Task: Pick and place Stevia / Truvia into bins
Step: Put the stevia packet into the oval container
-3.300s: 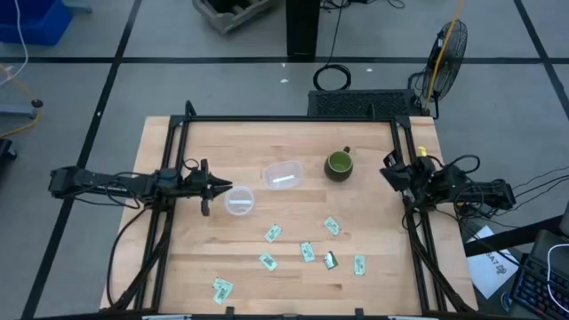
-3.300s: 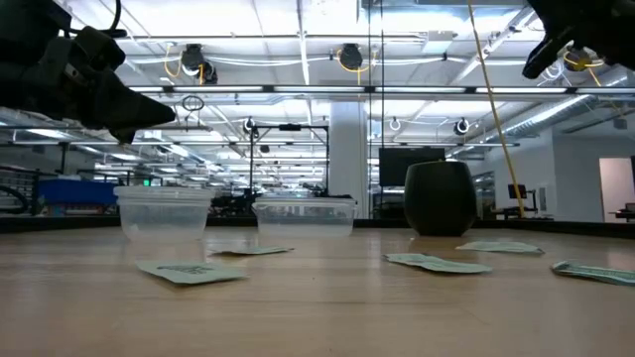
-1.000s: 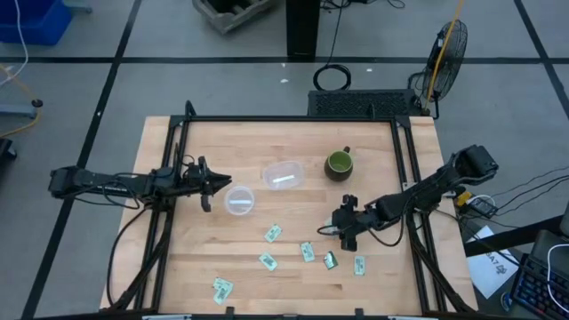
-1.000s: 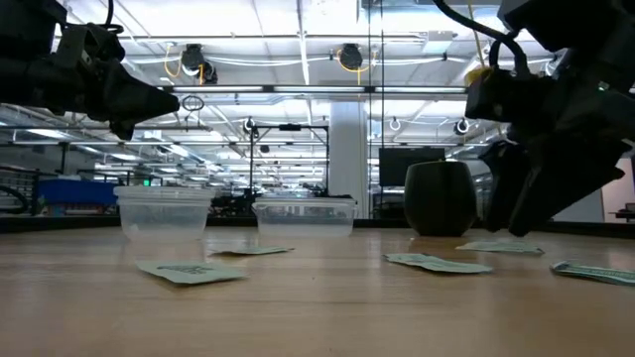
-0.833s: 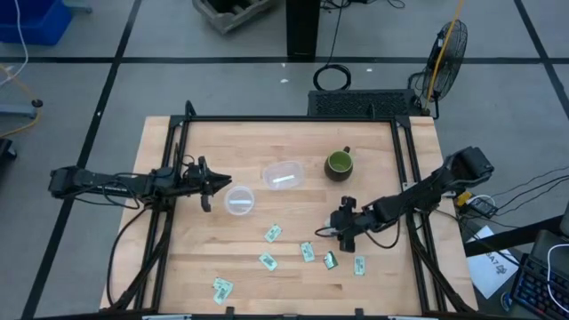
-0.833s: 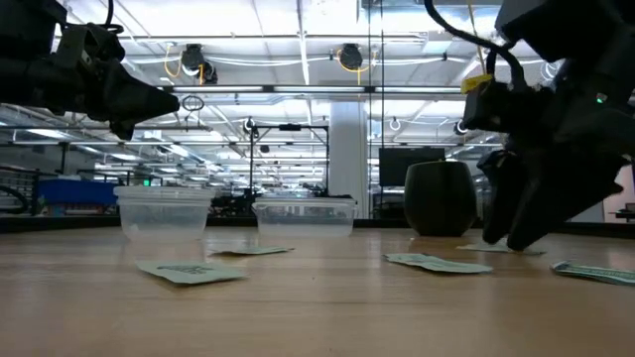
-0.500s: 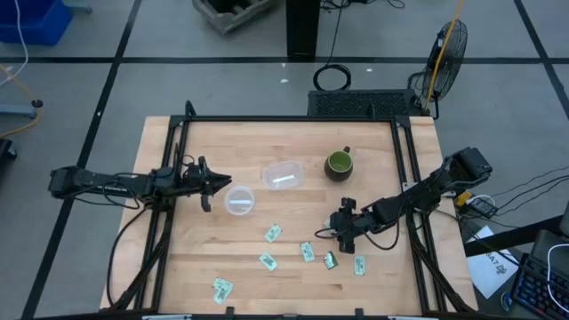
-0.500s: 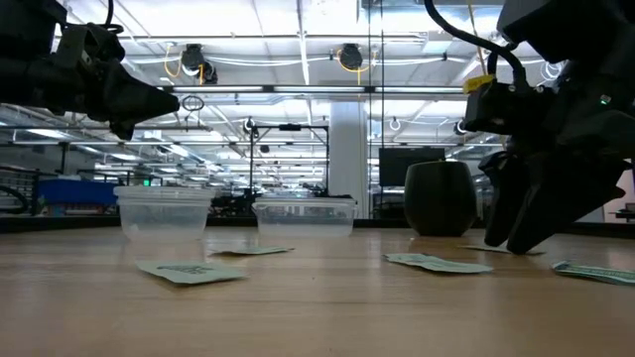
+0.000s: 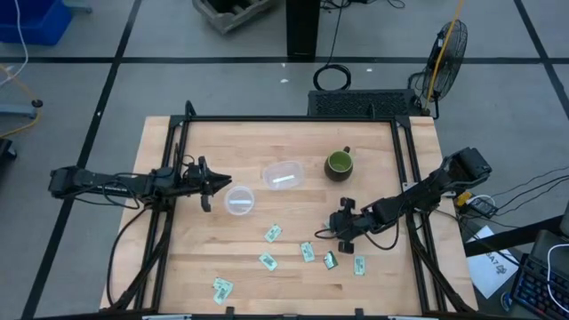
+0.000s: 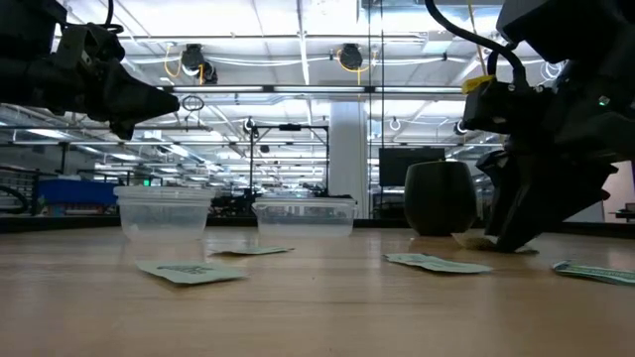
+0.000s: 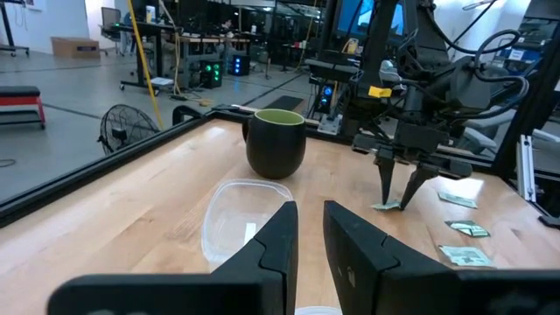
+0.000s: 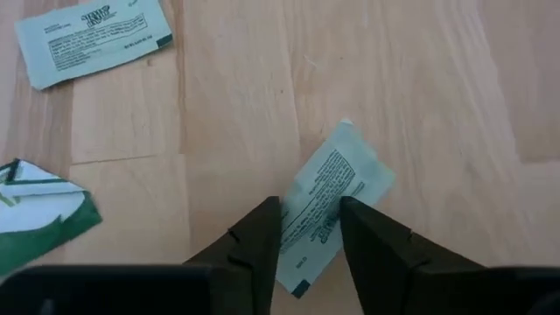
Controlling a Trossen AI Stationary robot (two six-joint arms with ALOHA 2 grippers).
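Wooden table carrying two clear bins, a mug and scattered sachets. Round bin, small and clear, stands left of centre; rounded-square bin sits just beyond it toward the middle, with nothing lying inside. Dark green mug stands upright to the right of the rounded-square bin. Right gripper is lowered to the table surface in front of the mug, its fingers straddling one pale green sachet and narrowed about it; the sachet lies flat against the wood, touched by the finger tips, one end tucked between them. Remaining loose sachets lie flat across the near half of the table, apart from both bins, one far off near the front-left edge. Left gripper hovers at the left rim of the round bin, fingers drawn nearly together with a narrow slot between them, holding nothing.
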